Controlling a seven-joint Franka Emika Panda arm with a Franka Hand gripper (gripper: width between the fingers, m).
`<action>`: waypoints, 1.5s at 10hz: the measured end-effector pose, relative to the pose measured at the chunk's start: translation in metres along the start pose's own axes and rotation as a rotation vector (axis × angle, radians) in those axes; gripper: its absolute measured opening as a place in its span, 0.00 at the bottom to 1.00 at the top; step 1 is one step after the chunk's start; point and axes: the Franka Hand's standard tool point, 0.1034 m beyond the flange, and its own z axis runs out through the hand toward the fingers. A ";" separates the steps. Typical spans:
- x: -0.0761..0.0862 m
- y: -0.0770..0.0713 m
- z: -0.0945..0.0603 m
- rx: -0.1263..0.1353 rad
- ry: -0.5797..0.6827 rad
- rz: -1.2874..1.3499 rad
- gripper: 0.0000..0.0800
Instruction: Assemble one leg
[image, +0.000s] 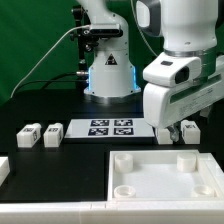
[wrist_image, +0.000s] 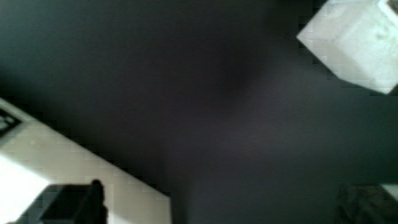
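Note:
Two small white legs with tags lie side by side on the black table at the exterior view's left. Another leg lies at the right, just beside my gripper. The gripper hangs low over the table behind the large white panel with round corner sockets. In the wrist view the gripper is open and empty, two dark fingers showing. A blurred white block, probably that leg, lies off to one side.
The marker board lies in the middle of the table in front of the robot base; a white edge in the wrist view looks like it. A white piece shows at the exterior view's left edge.

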 end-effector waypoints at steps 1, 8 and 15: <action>0.000 -0.002 0.000 0.004 0.000 0.070 0.81; -0.020 -0.046 0.018 0.050 -0.060 0.514 0.81; -0.024 -0.046 0.010 0.201 -0.697 0.468 0.81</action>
